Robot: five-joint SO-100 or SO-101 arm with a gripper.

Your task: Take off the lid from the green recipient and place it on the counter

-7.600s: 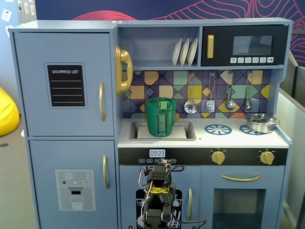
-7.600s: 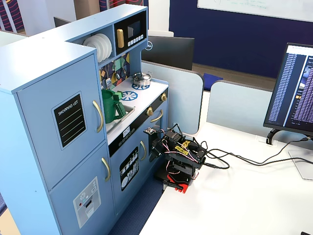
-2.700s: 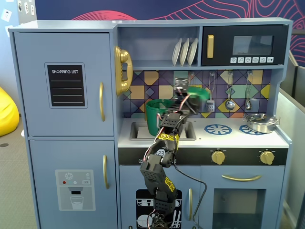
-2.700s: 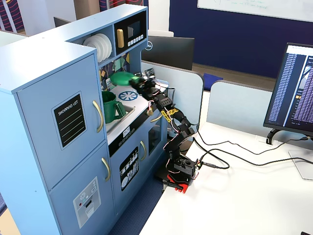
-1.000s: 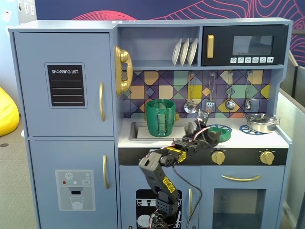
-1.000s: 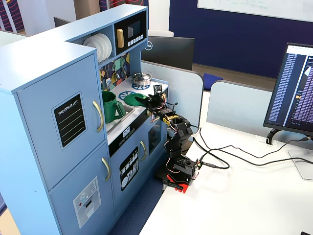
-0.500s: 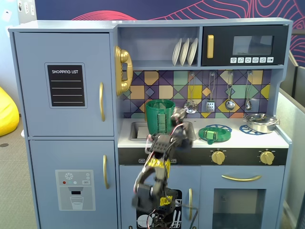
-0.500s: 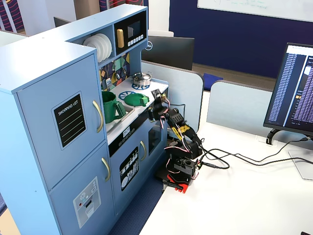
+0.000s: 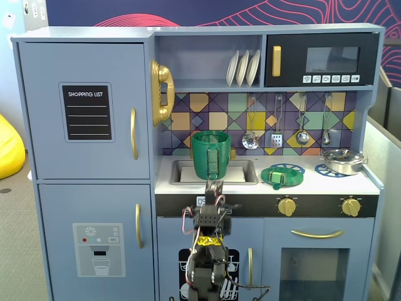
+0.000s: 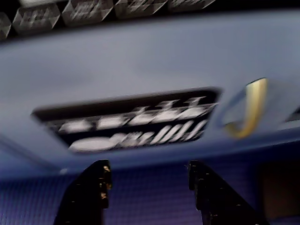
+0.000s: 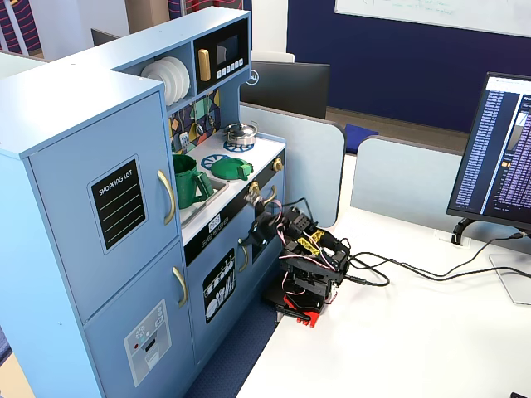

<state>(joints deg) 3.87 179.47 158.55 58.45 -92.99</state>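
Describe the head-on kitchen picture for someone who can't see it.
A green lid lies flat on the white counter of a blue toy kitchen, beside an open green recipient in the sink. A robot arm's pincer points up below the counter edge.

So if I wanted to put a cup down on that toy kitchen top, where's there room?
Little: a white strip of counter between the lid and the silver pot. The green recipient takes up the middle of the sink.
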